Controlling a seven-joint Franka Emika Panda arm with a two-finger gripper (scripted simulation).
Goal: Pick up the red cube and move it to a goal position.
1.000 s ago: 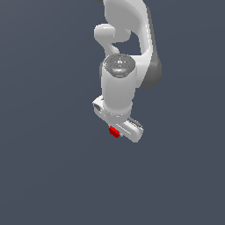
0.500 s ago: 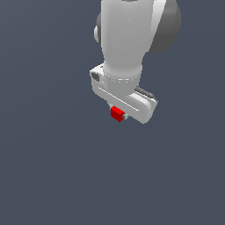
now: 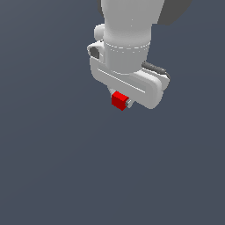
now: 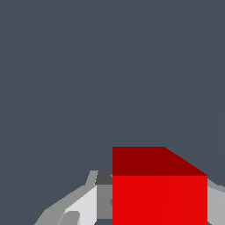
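The red cube (image 3: 119, 100) is small and bright, and it sticks out just below the white hand of the arm in the exterior view. My gripper (image 3: 121, 102) is shut on the red cube, its fingers mostly hidden behind the hand and the cube. In the wrist view the red cube (image 4: 159, 193) fills the space between grey-white fingers (image 4: 81, 203), one on each side of it, with my gripper (image 4: 154, 206) closed on it. The cube hangs above the plain dark floor.
A flat dark grey-blue surface (image 3: 52, 167) fills the background of both views. The white arm (image 3: 127, 30) rises out of the exterior view's upper edge. No other object shows.
The arm and the held cube have grown larger in the exterior view and shifted upward and toward that view's right, so the hand has risen closer to the camera. The cube stays gripped.
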